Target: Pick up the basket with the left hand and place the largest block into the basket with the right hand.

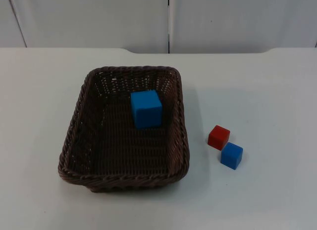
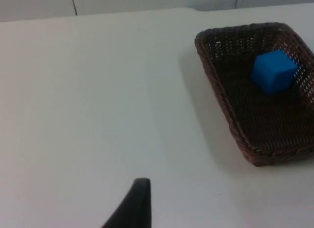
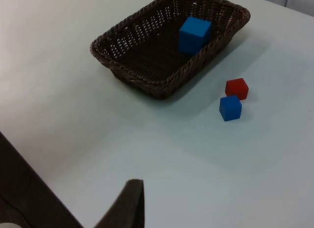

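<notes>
- Basket (image 1: 79, 141): dark brown throughout, woven wicker pattern; braided rim, open lattice weave on the walls, tighter ribbed weave on the floor.
- Big block (image 1: 146, 109): bright blue, plain, no markings; top face a shade lighter than its sides.
- Red block (image 1: 218, 137): plain red, unpatterned; sides darker than the top.
- Small blue block (image 1: 232, 155): same bright blue as the big block, plain.
- Desk (image 1: 257, 91): white, plain, with a faint grey-green cast; soft grey shadows beside the basket and blocks.
- Wall (image 1: 99, 17): pale grey panels parted by a dark vertical seam.
- Left claw fingertip (image 2: 137, 203): matt black, plain.
- Right claw fingertip (image 3: 128, 203): black, plain.
</notes>
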`<action>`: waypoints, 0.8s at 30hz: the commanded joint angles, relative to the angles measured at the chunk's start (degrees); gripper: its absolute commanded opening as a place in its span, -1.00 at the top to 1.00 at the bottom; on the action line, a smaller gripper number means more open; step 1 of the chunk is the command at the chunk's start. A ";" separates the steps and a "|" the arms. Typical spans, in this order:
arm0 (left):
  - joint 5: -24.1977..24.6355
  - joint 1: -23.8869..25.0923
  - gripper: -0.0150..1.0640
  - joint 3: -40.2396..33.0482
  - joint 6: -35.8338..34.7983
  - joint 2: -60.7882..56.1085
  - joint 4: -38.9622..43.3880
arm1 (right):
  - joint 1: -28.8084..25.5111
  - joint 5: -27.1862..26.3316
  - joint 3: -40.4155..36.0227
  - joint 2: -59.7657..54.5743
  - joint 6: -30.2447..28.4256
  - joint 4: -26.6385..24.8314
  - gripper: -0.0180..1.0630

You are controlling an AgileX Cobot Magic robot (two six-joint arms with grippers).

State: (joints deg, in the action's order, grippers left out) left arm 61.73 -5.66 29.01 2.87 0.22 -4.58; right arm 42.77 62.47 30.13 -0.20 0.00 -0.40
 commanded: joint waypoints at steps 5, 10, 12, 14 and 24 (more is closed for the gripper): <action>0.33 -0.01 -0.98 -0.33 1.28 -0.22 -0.45 | 0.34 -0.67 -0.62 0.20 -0.86 -0.08 -0.98; 0.43 -0.01 -0.98 -0.33 0.98 -0.22 -0.47 | 0.34 -0.67 -0.62 0.20 -0.86 -0.08 -0.98; 0.43 -0.01 -0.98 -0.33 0.98 -0.22 -0.47 | 0.23 -0.67 -0.62 0.20 -0.86 -0.07 -0.98; 0.43 -0.01 -0.98 -0.33 0.98 -0.22 -0.47 | -0.95 -0.67 -0.62 0.20 -0.86 -0.07 -0.98; 0.43 -0.01 -0.98 -0.33 0.98 -0.22 -0.47 | -12.83 -0.67 -0.62 0.20 -0.86 -0.07 -0.98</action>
State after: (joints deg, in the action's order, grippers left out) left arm 62.20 -5.66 28.88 3.86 0.22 -4.68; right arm 32.49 62.47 30.13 -0.20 0.00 -0.40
